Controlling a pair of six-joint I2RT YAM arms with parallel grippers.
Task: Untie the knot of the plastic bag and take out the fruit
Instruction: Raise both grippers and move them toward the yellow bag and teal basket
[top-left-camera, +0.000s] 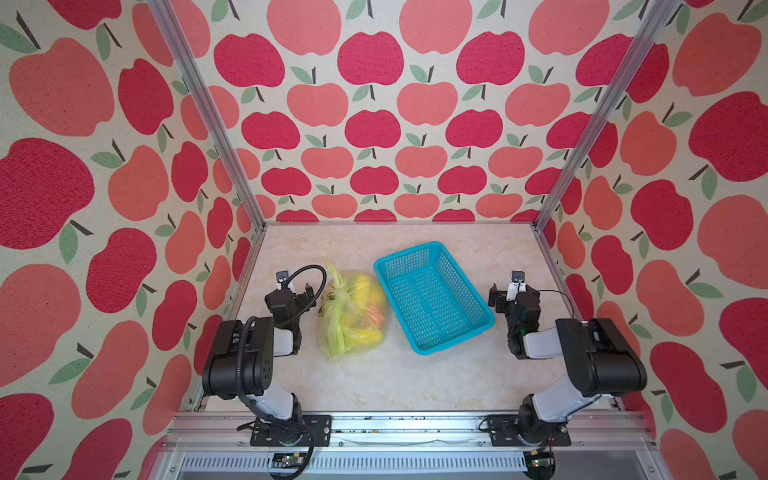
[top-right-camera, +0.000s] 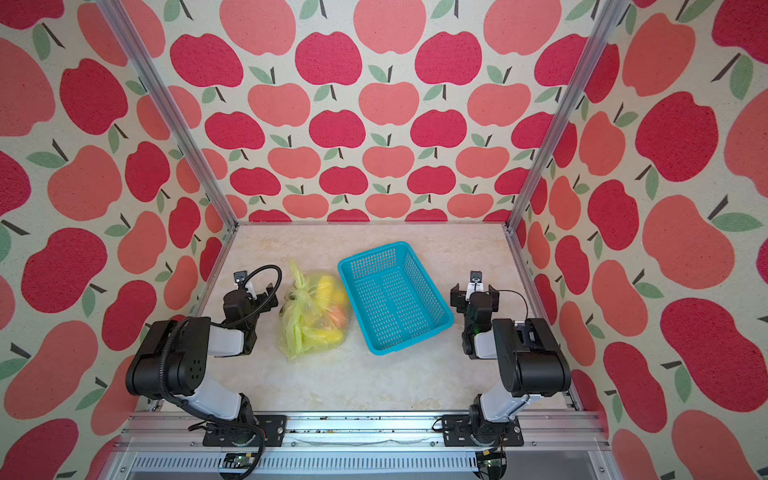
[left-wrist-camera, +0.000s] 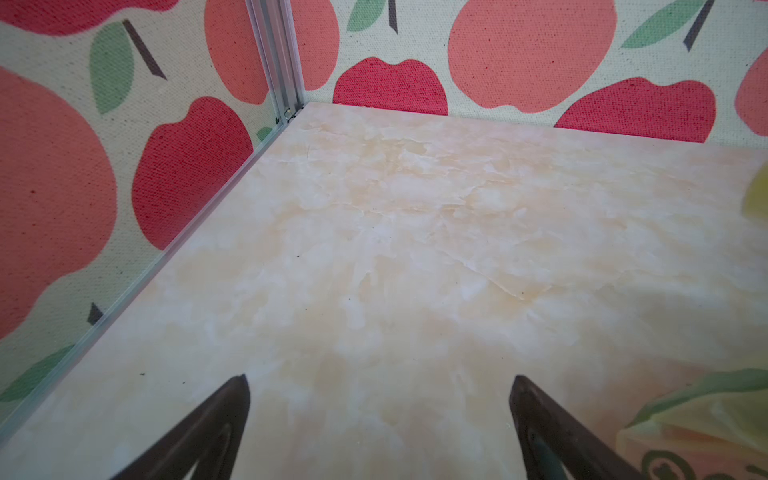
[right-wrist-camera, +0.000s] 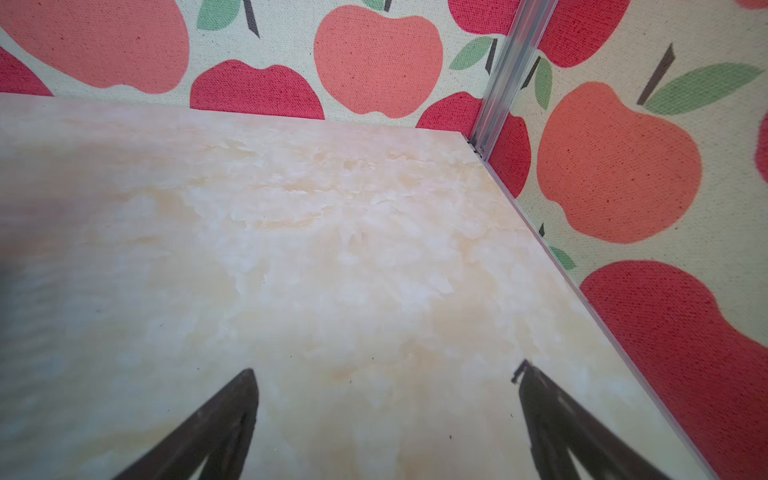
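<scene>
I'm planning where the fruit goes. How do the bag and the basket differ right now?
The bag is soft, translucent yellow-green; the basket is rigid, perforated turquoise. The bag holds fruit; the basket is empty. The bag is closed by a knot; the basket is open-topped. Both sit side by side on the table.
</scene>
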